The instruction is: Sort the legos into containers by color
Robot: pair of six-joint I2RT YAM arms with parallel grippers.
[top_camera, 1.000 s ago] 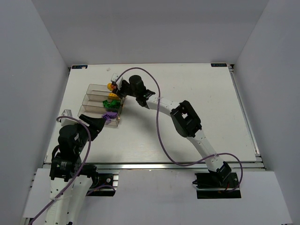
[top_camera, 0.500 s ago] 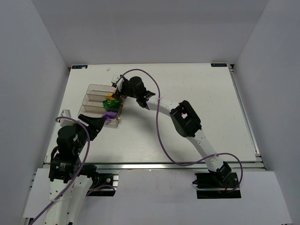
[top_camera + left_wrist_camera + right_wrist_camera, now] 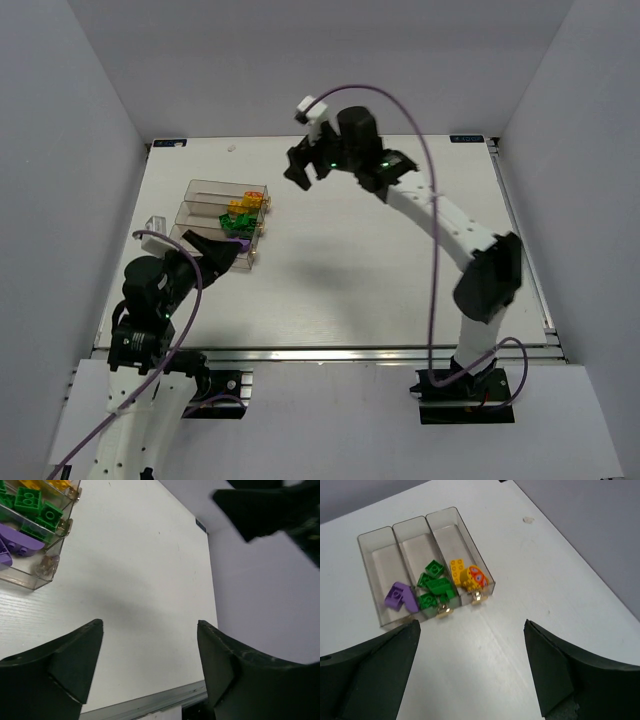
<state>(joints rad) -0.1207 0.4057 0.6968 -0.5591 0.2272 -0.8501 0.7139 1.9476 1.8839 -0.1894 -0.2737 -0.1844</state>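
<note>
We list the containers (image 3: pixel 205 190), legos (image 3: pixel 436 586) sorted inside, just ahead of the left end effector (image 3: pixel 225 252); right end effector (image 3: pixel 305 165) farther, above; both gape empty.

The left hand (image 3: pixel 150 626) and the right hand (image 3: pixel 470 627) are both matte black. Ahead of the right hand, the containers (image 3: pixel 393 528) are clear with a smoky grey tint and small gold clasps (image 3: pixel 443 611). Inside them lie purple legos (image 3: pixel 399 597), green legos (image 3: pixel 434 584) and yellow-orange legos (image 3: pixel 457 569), one orange piece bearing a reddish ring-shaped mark. The surface (image 3: pixel 530 570) is plain white. The cables (image 3: pixel 432 300) are purple.
</note>
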